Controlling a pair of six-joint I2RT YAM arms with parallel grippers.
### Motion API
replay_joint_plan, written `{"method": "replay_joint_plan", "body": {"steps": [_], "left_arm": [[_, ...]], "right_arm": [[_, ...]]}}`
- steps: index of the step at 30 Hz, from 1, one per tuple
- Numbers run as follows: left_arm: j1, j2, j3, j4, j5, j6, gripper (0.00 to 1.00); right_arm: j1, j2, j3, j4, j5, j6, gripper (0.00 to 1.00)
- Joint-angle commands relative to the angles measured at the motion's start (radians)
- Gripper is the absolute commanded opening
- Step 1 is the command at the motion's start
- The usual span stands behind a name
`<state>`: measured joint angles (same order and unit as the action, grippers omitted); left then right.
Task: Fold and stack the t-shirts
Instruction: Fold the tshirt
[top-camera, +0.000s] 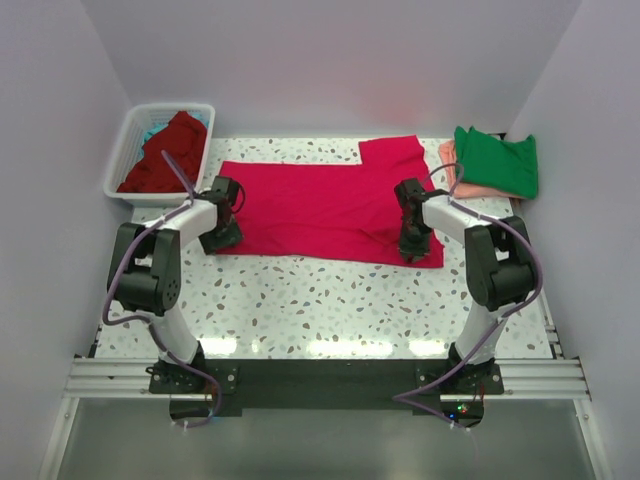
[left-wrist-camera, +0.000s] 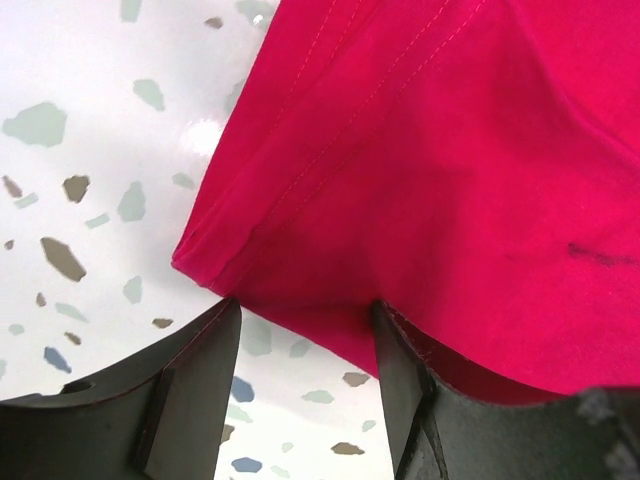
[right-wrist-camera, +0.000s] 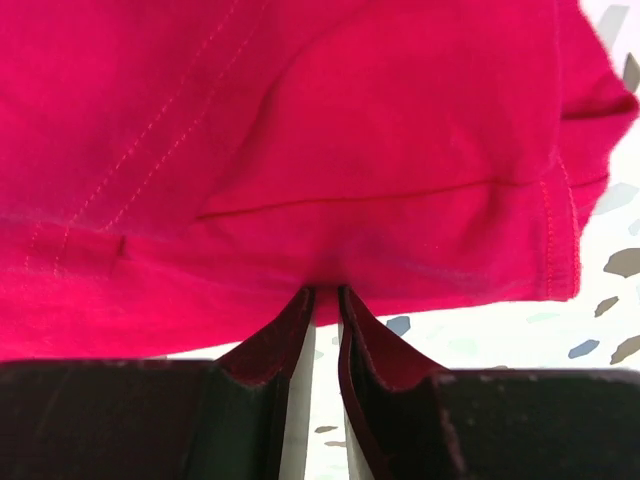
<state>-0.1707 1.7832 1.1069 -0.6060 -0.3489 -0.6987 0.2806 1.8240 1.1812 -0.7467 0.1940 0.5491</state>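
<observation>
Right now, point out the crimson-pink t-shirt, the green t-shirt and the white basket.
crimson-pink t-shirt (top-camera: 330, 205), top view, middle of its spread body.
green t-shirt (top-camera: 497, 162), top view, centre of the folded cloth.
white basket (top-camera: 122, 158), top view, its left slatted wall.

Salmon-pink t-shirt (top-camera: 470, 189): mostly under green t-shirt (top-camera: 497, 160), only an edge shows. Teal t-shirt (top-camera: 150, 133) in basket (top-camera: 128, 140): a sliver beside dark red t-shirt (top-camera: 170, 155). Crimson-pink t-shirt (right-wrist-camera: 300, 150): cropped in both wrist views. Right gripper (right-wrist-camera: 322, 295): hem meets fingertips; pinched or not, cannot tell.
</observation>
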Motion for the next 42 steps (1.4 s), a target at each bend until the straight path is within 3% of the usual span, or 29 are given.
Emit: {"method": "replay_joint_plan", "body": {"steps": [1,12,31,42], "left_arm": [[0.008,-0.031,-0.041,-0.086,-0.065,-0.01,0.6],[0.028,-0.068,-0.076,-0.149,-0.087,-0.015,0.61],[0.039,-0.272,-0.286,-0.281,0.008,-0.058,0.6],[0.036,-0.478,-0.124,-0.396,0.013,-0.044,0.59]], "right_arm": [[-0.001,0.029,0.009,-0.014,-0.001,0.005,0.18],[-0.001,-0.017,-0.075,-0.128,0.062,0.026,0.17],[-0.001,-0.21,-0.293,-0.19,0.053,0.058,0.16],[0.006,-0.35,-0.161,-0.23,0.093,0.06,0.16]]}}
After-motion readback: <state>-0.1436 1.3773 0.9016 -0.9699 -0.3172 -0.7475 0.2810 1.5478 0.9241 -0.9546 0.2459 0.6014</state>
